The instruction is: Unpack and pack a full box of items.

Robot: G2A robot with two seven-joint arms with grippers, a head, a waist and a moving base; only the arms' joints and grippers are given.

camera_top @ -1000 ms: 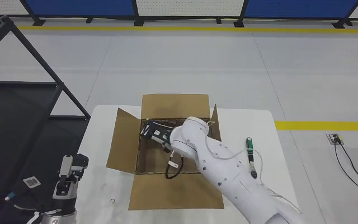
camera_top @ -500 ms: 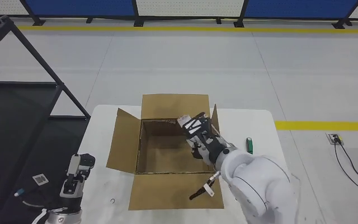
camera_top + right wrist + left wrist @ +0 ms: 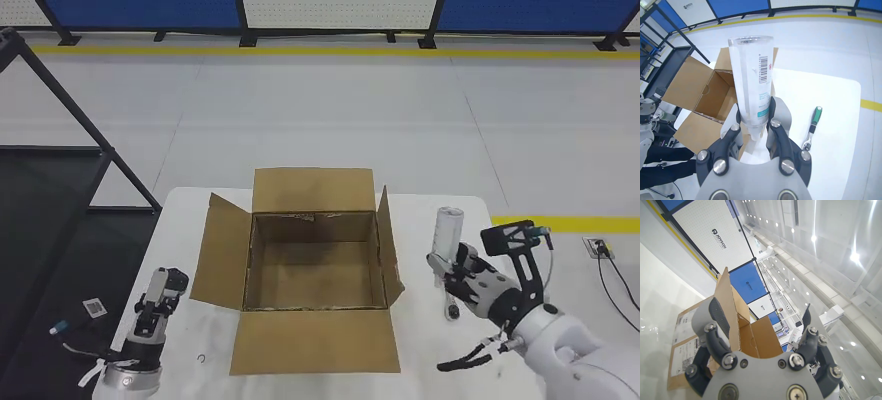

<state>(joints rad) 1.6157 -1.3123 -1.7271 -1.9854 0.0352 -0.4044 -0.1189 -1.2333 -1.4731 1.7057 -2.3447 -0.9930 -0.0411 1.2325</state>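
Cardboard box [image 3: 315, 190] stands open at the centre of the top view on a white table [image 3: 470, 215], flaps out, its brown floor showing. To the right of it the right gripper [image 3: 754, 111] pinches a clear plastic bottle [image 3: 751, 75] close to the cap end, so the long, smooth, faintly tapered body juts well past the fingers, flat base farthest from the wrist. A ratchet wrench [image 3: 813, 126], with a green-and-black handle and a bright metal head, lies on the table just beside the gripper. At the lower left of the top view the left gripper [image 3: 761, 308] hangs beside the box with its ribbed black pads spread wide and nothing between them.

Unpacking looks nearly done, with the bottle bound for the table. The risk lies in the grip: slick plastic held at one end could pivot or slide between the pads. Released on its narrow cap, the bottle would probably topple and roll, being round. Brought down too near the wrench, it could land on that hard steel head.
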